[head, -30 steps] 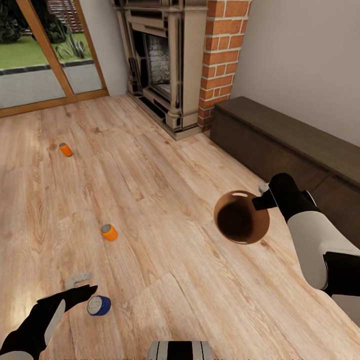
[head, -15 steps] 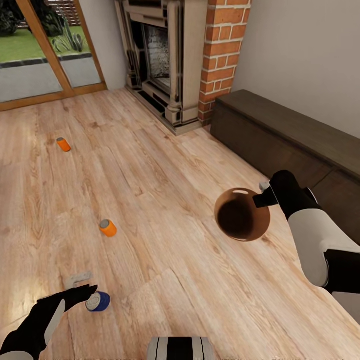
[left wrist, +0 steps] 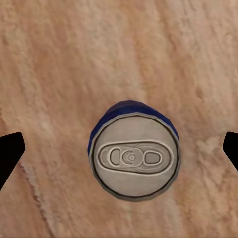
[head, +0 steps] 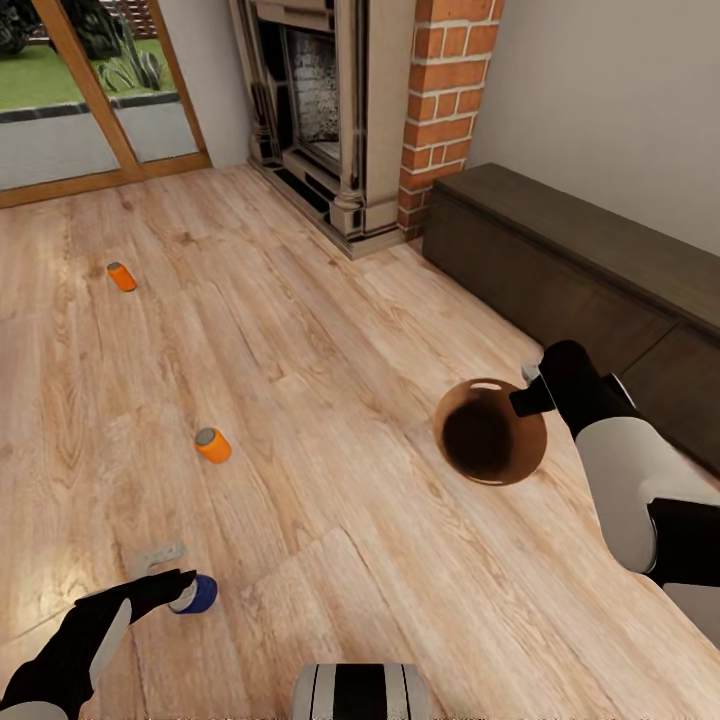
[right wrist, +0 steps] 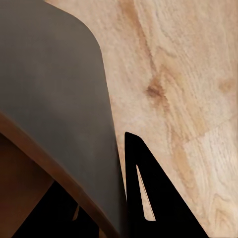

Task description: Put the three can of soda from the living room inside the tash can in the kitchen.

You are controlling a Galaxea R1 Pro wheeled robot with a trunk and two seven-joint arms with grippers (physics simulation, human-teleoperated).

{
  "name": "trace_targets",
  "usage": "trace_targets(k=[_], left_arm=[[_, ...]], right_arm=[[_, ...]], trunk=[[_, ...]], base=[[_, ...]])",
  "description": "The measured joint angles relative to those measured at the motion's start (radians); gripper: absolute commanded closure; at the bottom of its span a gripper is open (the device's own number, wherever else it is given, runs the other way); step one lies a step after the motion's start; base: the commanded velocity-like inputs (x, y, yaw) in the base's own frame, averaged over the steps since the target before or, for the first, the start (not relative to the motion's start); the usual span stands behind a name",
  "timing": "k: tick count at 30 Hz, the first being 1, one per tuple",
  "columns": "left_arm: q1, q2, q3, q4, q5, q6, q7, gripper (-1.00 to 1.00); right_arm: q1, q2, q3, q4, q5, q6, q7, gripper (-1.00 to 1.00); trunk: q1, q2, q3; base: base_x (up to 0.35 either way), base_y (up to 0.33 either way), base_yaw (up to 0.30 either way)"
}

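camera has advanced; left tool [head: 172, 580] hovers open over blue can [left wrist: 134, 156].

I can read no words, numbers or brand marks anywhere. The blue can [left wrist: 134, 156] under my left gripper [left wrist: 119, 148] shows a plain grey lid with only a pull tab, and its side is bare blue. The two orange cans [head: 212, 445] on the floor are too small to show any label.

Blue can [head: 197, 594] partly behind left hand [head: 160, 572]
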Motion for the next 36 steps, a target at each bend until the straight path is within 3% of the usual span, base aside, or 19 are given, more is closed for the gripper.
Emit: trace_targets(k=[4,9,13,20,36], left_arm=[[0.000,0.000,0.000,0.000,0.000,0.000,0.000,-1.00],[0.000,0.000,-0.001,0.000,0.000,0.000,0.000,-1.00],[0.001,0.000,-0.001,0.000,0.001,0.000,0.000,-1.00],[0.000,0.000,-0.001,0.000,0.001,0.000,-0.001,-1.00],[0.001,0.000,-0.002,0.000,0.000,-0.047,-0.002,-1.00]], right_arm=[[0.000,-0.001,0.002,0.000,0.039,-0.004,-0.002,1.00],[0.000,0.001,0.003,0.000,0.011,0.000,-0.001,1.00],[0.000,0.001,0.004,0.000,0.031,-0.003,-0.001,1.00],[0.001,0.001,0.004,0.000,0.024,-0.001,-0.001,1.00],[0.004,0.000,0.005,0.000,0.028,-0.002,-0.001,1.00]], trunk=[[0.015,-0.028,-0.017],[0.023,-0.042,-0.029],[0.027,-0.049,-0.036],[0.030,-0.051,-0.070],[0.030,-0.051,-0.081]], base=[[0.000,0.000,0.000],[0.000,0.000,0.000],[0.000,0.000,0.000],[0.000,0.000,0.000],[0.043,-0.041,0.000]])
